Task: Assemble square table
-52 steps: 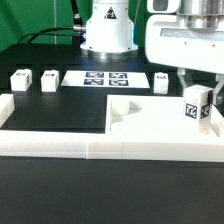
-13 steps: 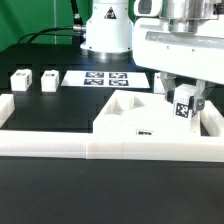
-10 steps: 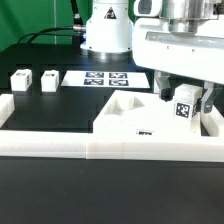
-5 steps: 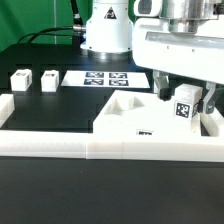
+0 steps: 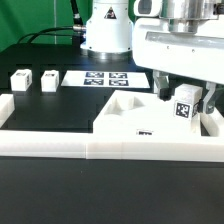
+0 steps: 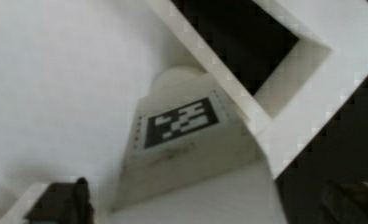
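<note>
The white square tabletop slab [image 5: 135,118] lies in the corner of the border wall at the exterior view's right; it also fills the wrist view [image 6: 56,80]. A white tagged leg [image 5: 184,108] stands upright on the slab's right part and shows in the wrist view [image 6: 184,130]. My gripper [image 5: 186,101] hangs straight over it, one dark finger [image 5: 163,93] on each side. The jaws look spread, with a small gap to the leg; the gripper also shows in the wrist view [image 6: 199,205]. Two more legs [image 5: 20,80] [image 5: 49,80] lie at the back left.
The low white border wall [image 5: 60,145] runs along the front and up both sides. The marker board [image 5: 105,77] lies at the back middle, in front of the robot base [image 5: 107,30]. Black table surface shows left of the slab.
Five seconds ago I held the leg farther right; now it stands on the slab, which has shifted. Over the last second the right finger has moved slightly outward.
</note>
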